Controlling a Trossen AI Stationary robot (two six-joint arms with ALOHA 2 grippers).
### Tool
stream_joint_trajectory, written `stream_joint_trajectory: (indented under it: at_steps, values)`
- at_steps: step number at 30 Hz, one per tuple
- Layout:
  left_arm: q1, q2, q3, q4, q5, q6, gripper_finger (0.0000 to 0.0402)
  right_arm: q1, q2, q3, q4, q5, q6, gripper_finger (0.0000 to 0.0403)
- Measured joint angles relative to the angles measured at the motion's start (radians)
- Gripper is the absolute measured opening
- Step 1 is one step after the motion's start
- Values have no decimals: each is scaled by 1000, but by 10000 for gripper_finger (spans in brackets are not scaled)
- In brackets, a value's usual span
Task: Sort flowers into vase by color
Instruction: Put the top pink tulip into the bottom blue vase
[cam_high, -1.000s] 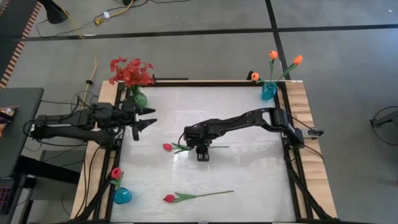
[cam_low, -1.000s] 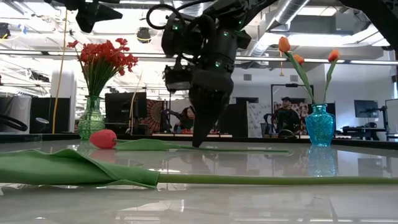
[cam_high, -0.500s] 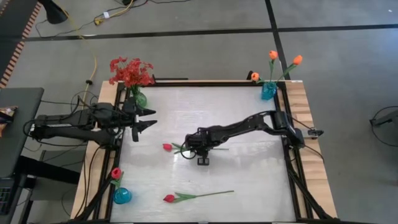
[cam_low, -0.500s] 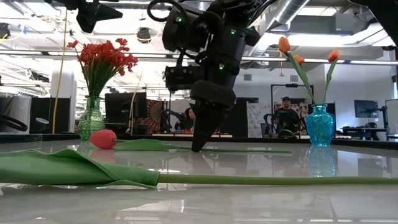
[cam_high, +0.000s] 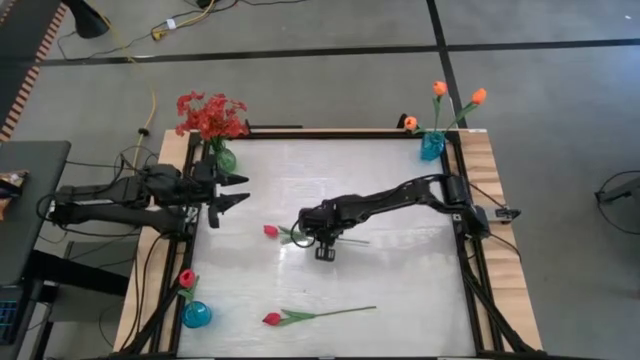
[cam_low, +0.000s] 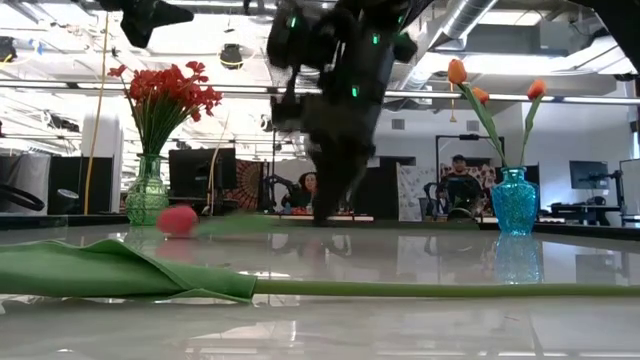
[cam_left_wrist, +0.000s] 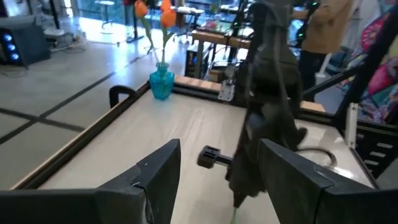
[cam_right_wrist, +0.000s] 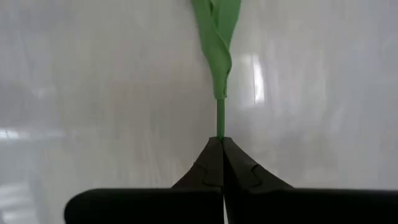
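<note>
A pinkish-red tulip (cam_high: 270, 230) lies across the table's middle, with its green stem (cam_high: 350, 240) running toward the right edge. My right gripper (cam_high: 320, 240) points steeply down and is shut on that stem; the right wrist view shows the shut fingers (cam_right_wrist: 221, 146) below the leaf (cam_right_wrist: 217, 43). In the low view the bloom (cam_low: 178, 220) is blurred, right at the table top. A second tulip (cam_high: 272, 319) lies flat near the front edge. My left gripper (cam_high: 243, 188) hangs open above the left edge, touching nothing. My right gripper pinches the tulip's stem (cam_right_wrist: 220, 127) between its two fingertips, about mid-length and just below the leaf. The fingers come from above, slanting steeply down, and lie across the stem. Whether the bloom end still rests on the table I cannot tell.
A green vase (cam_high: 226, 158) of red sprays (cam_high: 210, 116) stands at the far left corner. A blue vase (cam_high: 432, 147) with orange tulips (cam_high: 439, 88) is at the far right. Another blue vase (cam_high: 196, 315) with a red tulip (cam_high: 186, 278) sits near left. People sit beyond the far edge.
My right gripper has shut on the tulip's stem and rolled a little at the wrist while staying over the same spot. The tulip has shifted with it, and its bloom end has swung slightly toward the far edge. It now shows blurred in the low view.
</note>
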Motion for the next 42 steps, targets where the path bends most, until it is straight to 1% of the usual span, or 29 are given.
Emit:
stream_joint_trajectory:
  at_steps: [3,8,12,16,19,22,25,29,34,38,42]
  values:
    - [0,-38,0,8,23,18,202,-13,-54,5,4,-5,2,16]
    - [0,-141,0,9,11,17,202,-40,-154,5,1,7,2,19]
    - [0,-220,0,25,11,3,202,-70,-249,5,43,27,2,19]
    - [0,-276,0,28,19,-1,202,-99,-334,5,145,34,2,19]
    - [0,-296,0,26,18,-9,202,-111,-394,5,269,34,2,19]
    - [0,-294,0,26,18,-11,202,-111,-428,7,437,30,1,19]
    - [0,-260,0,29,5,-29,202,-108,-431,7,599,-2,3,19]
    - [0,-179,0,53,-15,-42,202,-98,-410,7,747,-45,29,19]
    - [0,-35,0,233,29,-26,202,-91,-394,6,776,-60,44,19]
    - [0,88,0,377,39,-19,202,-84,-389,4,772,-71,47,20]
    - [0,203,0,491,111,-11,202,-79,-390,4,773,-74,46,20]
